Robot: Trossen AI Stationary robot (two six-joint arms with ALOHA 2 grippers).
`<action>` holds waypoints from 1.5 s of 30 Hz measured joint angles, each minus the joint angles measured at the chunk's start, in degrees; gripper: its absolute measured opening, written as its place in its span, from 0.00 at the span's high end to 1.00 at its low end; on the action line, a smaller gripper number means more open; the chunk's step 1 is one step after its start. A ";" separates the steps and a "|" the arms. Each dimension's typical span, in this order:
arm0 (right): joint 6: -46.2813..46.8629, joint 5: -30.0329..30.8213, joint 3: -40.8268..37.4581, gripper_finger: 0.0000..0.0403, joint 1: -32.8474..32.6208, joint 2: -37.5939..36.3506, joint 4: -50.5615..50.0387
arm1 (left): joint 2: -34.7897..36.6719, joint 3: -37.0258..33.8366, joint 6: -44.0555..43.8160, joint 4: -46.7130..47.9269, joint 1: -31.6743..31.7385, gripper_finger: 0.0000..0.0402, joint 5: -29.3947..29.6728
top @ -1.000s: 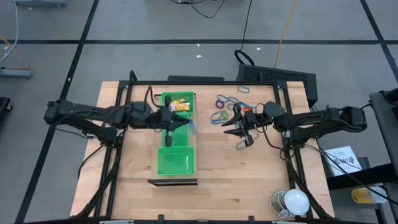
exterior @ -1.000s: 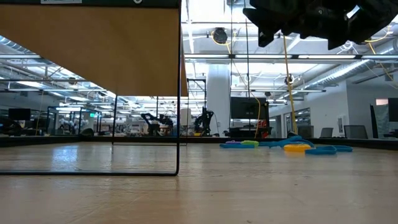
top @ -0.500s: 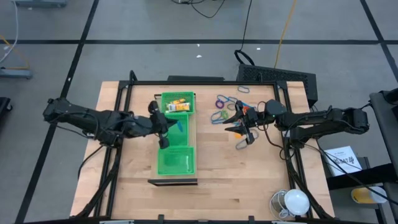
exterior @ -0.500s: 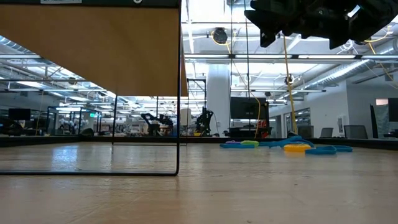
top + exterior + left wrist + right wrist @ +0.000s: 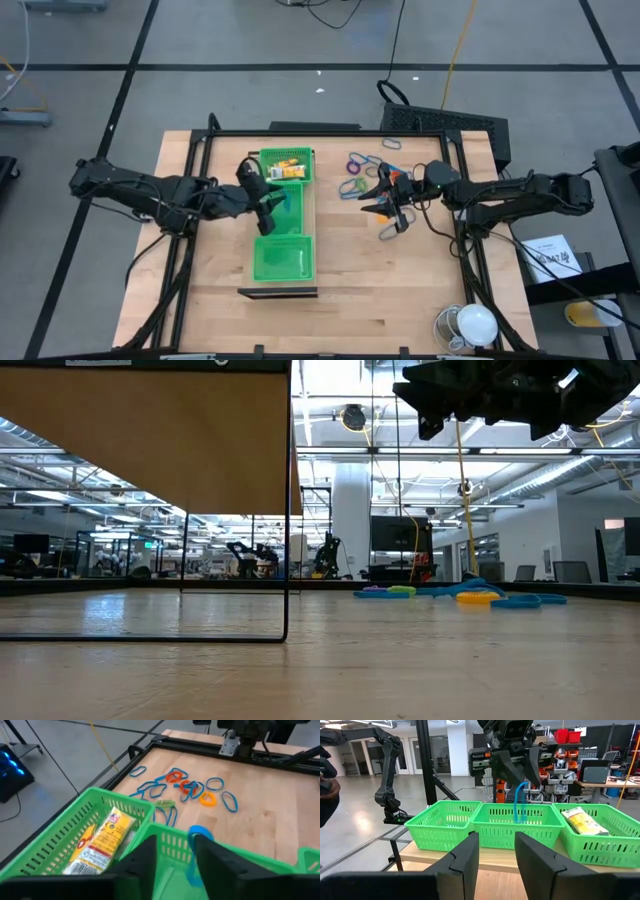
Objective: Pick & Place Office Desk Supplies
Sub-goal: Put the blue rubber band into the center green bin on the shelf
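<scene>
Blue loop [image 5: 520,802] hangs from left pincer [image 5: 268,199] over green tray's [image 5: 300,262] middle compartment; fingers parted, releasing. Let it fall clear before lifting. Right pincer [image 5: 385,204] half-open, empty, near loops [image 5: 355,175] on bench [image 5: 220,300].

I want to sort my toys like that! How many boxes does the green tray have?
3. One end compartment holds yellow packets, the middle compartment sits under a dangling blue loop, and the third compartment is at the opposite end.

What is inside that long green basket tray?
One end compartment of the green tray holds yellow packets. A blue loop hangs at the middle compartment below the left gripper. The compartment floors are mostly visible from above.
</scene>
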State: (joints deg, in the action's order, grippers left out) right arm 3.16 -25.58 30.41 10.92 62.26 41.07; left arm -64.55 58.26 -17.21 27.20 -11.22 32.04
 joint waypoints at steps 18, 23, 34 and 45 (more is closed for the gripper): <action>0.42 1.78 0.00 0.68 0.78 0.00 -6.65 | 7.22 0.00 0.60 2.76 -0.13 0.33 2.13; -4.90 3.19 0.00 0.57 1.09 -1.59 -16.88 | 12.34 -5.97 6.30 -5.29 -1.31 0.32 2.02; -7.09 30.04 -0.43 0.43 1.14 -5.55 -51.48 | 18.75 -21.99 9.93 -24.76 1.73 0.32 2.54; -5.71 31.56 -6.40 0.52 2.22 -0.05 -42.12 | 17.14 -22.32 8.46 -26.42 4.49 0.32 1.95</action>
State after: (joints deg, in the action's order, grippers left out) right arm -2.56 5.98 24.01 13.14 62.21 -1.05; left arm -47.42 35.94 -8.75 0.78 -6.74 34.00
